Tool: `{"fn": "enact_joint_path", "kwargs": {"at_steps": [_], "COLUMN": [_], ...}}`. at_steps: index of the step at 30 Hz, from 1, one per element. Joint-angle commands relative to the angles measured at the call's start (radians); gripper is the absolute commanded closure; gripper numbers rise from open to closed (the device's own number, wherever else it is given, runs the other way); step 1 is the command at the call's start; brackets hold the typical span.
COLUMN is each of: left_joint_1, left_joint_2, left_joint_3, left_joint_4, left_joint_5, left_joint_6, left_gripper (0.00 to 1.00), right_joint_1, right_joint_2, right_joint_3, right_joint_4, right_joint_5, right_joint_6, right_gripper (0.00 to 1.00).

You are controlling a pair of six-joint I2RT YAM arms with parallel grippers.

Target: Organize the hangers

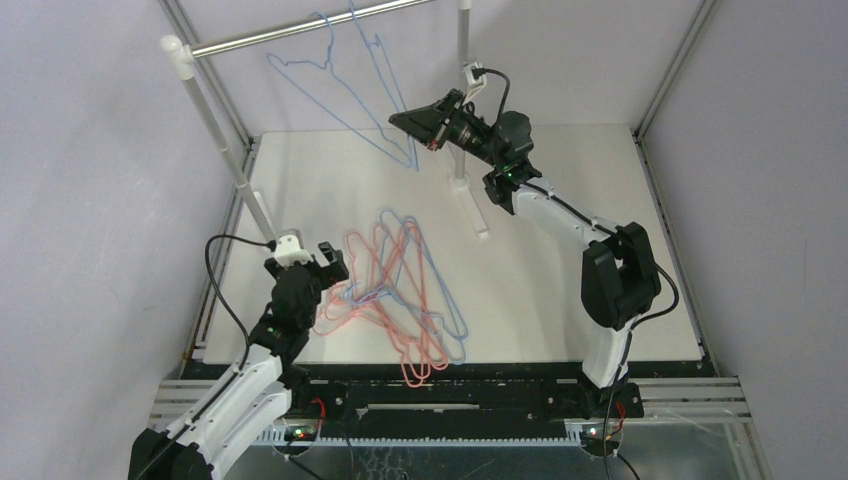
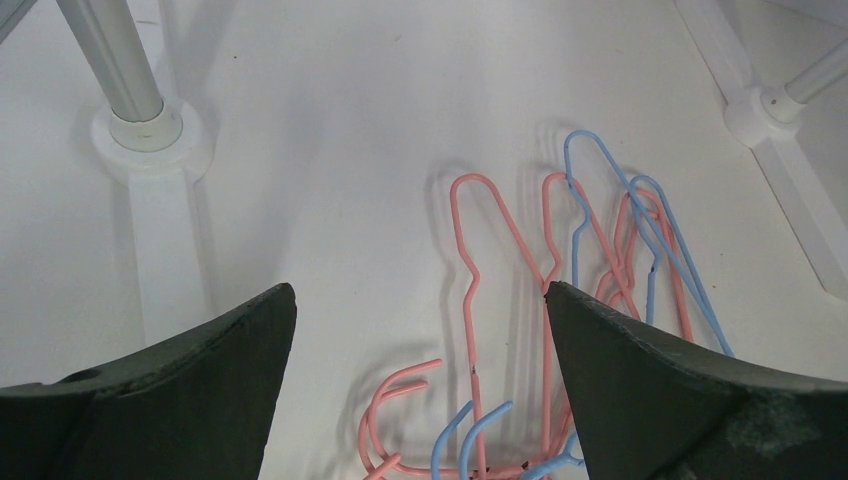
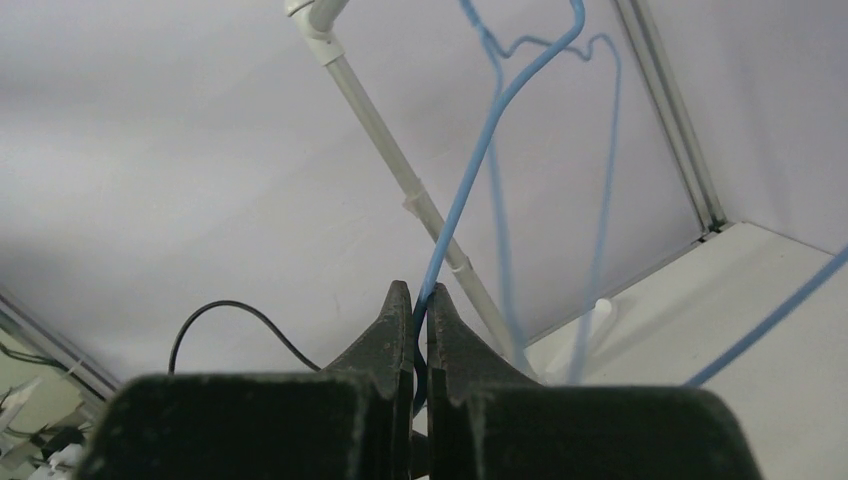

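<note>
A heap of pink-red and light blue wire hangers lies on the white table; it also shows in the left wrist view. My left gripper is open and empty, low over the heap's left end, hooks between its jaws. My right gripper is raised at the back and shut on the wire of a light blue hanger, seen in the right wrist view between its fingertips. Another light blue hanger hangs on the silver rail.
The rail rests on two white posts: the left one stands just behind my left gripper, its round base in the left wrist view; the right one stands beside my right gripper. Grey walls enclose the table.
</note>
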Motion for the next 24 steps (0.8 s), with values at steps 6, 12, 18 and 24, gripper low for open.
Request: {"fn": "enact_joint_path", "kwargs": {"at_steps": [6,12,18,24], "left_joint_1": [-0.004,-0.003,-0.004,-0.004], "left_joint_2": [0.023,0.013,0.016,0.015], "left_joint_3": [-0.003,-0.005,-0.003,-0.002], "left_joint_4": [0.048,0.044,0.045,0.041], "left_joint_5": [0.011,0.011,0.012,0.007], "left_joint_6": [-0.002,0.0,-0.002,0.001], "left_gripper": [0.01,0.0,0.01,0.01], "right_joint_1": [0.066,0.103,0.135,0.121], "right_joint_2": [0.004,0.067,0.099,0.061], "right_joint_3": [0.068,0.126,0.168,0.098], "right_joint_4": [-0.057,-0.132,-0.198,-0.213], "right_joint_5": [-0.087,-0.144,-0.2,-0.166], "right_joint_6": [-0.017,-0.031,-0.064,-0.081], "right_gripper": [1.0,1.0,1.0,0.79]}}
